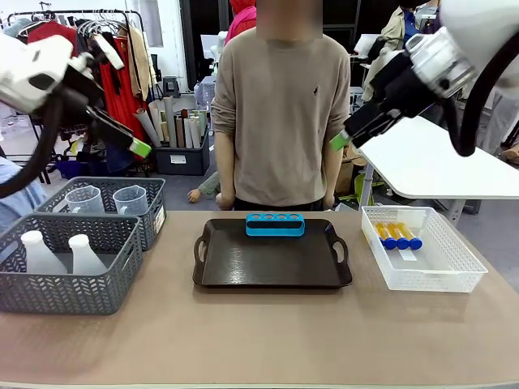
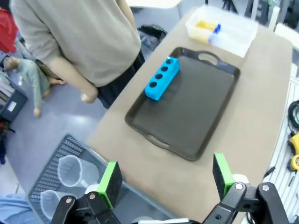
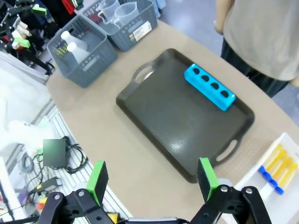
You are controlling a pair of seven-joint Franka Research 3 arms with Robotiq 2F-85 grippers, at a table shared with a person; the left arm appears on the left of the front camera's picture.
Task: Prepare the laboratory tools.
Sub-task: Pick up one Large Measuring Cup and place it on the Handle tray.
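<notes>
1. left gripper (image 2: 166, 178): raised over the table's 9 o'clock side, jaws wide apart, nothing between the green pads.
2. conical flasks (image 1: 40, 251): two, white translucent, upright in the near grey basket (image 1: 73, 285), 9 o'clock of the tray. measuring beakers (image 1: 130, 199): two, clear, in the far grey basket (image 1: 151, 240), 10 o'clock.
3. dark brown tray (image 1: 268, 261): mid-table, bare apart from the blue four-hole rack (image 1: 276, 224) at its 12 o'clock edge. no tube stands in the rack.
4. tubes (image 1: 397, 235): three, yellow-orange with blue caps, lying side by side in the white basket (image 1: 422, 279), 3 o'clock of the tray.
5. right gripper (image 3: 152, 181): raised over the 3 o'clock side, spread open, empty.
6. risks, my read:
   - tubes lie packed together, so the pads could pinch two or roll one away. the basket wall limits the approach angle.
   - flasks look smooth and sit deep in the basket, so a finger could snag the rim or knock the neighbour over.
   - light beakers may tip or crush.
   - the person stands close at 12 o'clock, so a long reach to the rack passes near them.
7. writing: white label (image 3: 140, 30) on the far grey basket's end, print too small to read. no brand legible.
</notes>
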